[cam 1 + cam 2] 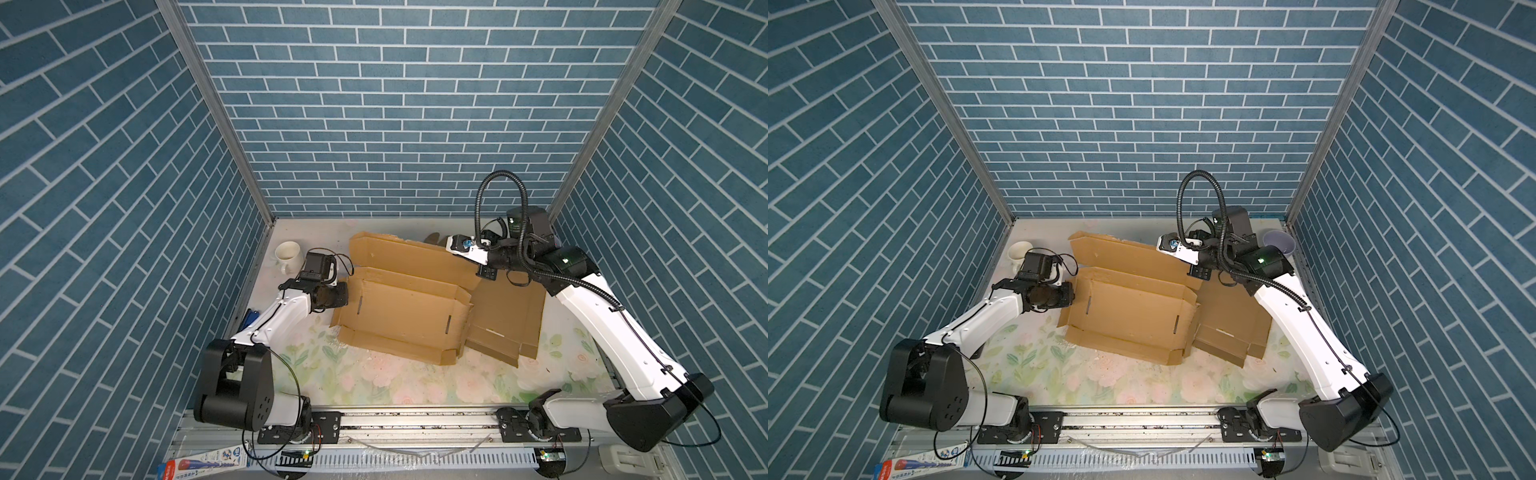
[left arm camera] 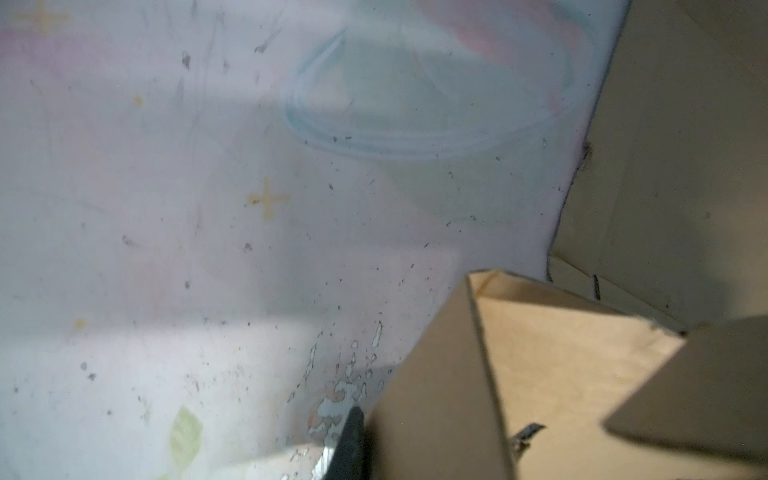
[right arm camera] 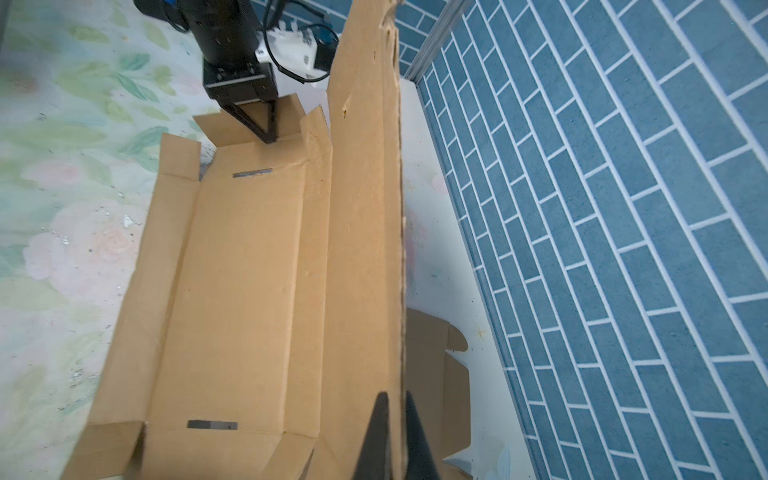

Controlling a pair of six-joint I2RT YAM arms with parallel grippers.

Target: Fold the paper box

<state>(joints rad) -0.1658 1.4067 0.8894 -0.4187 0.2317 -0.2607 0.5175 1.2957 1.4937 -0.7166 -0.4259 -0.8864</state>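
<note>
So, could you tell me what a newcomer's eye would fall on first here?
An unfolded brown paper box sprawls across the middle of the floral table, its far panel raised. The right gripper pinches that panel's right end, while the left gripper grips the left end flap.

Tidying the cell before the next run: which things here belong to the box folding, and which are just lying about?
In the job: paper box, left gripper, right gripper.
Lying about: second cardboard sheet, white mug, lilac cup, blue-and-red carton.
</note>
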